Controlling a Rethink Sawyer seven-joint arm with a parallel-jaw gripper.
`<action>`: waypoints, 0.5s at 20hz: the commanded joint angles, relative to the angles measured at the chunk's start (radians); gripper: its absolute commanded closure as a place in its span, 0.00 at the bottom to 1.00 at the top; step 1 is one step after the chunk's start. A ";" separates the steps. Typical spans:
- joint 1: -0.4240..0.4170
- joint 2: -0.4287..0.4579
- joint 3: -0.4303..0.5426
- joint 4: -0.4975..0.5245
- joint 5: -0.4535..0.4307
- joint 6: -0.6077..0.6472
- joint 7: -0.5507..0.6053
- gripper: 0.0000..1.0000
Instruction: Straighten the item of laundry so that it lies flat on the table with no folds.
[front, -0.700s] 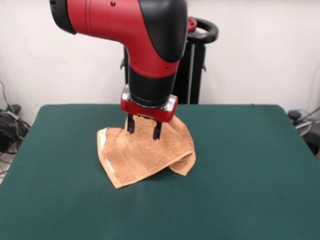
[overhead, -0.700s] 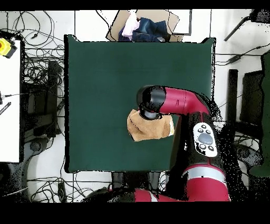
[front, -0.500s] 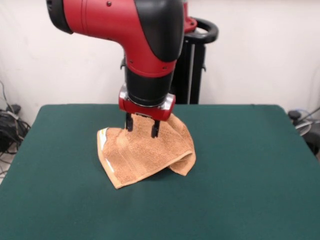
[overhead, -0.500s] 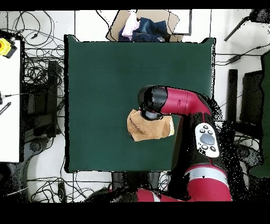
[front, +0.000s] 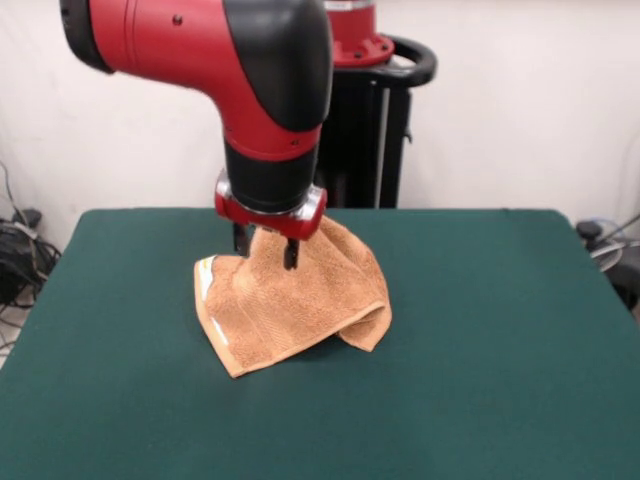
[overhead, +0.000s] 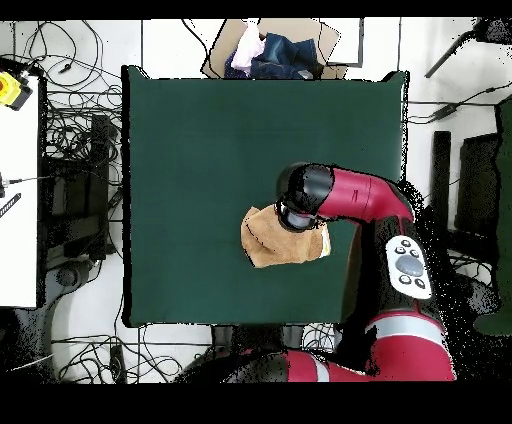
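Note:
The orange-tan towel (front: 295, 300) lies crumpled on the dark green table (front: 480, 330), with one side folded over into a raised hump at its right and a white tag at its left edge. My gripper (front: 265, 250) hangs just over the towel's far left part. Its fingers (front: 290, 254) are spread apart with nothing between them. In the overhead view the towel (overhead: 268, 243) shows beside the arm's head (overhead: 303, 195), which hides the gripper there.
The black pedestal (front: 375, 130) stands behind the table's far edge. In the overhead view a cardboard box of clothes (overhead: 275, 50) sits past the table's top edge, a white bench (overhead: 18, 190) stands at the left, and cables lie on the floor around the table.
The arm has moved toward the picture's left in the front view. The towel has kept its shape and place.

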 joint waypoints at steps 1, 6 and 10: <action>0.007 0.178 0.055 -0.042 -0.016 -0.099 0.083 0.00; 0.016 0.243 0.043 -0.079 -0.027 -0.156 0.104 0.00; 0.034 0.287 0.023 -0.112 -0.026 -0.171 0.124 0.00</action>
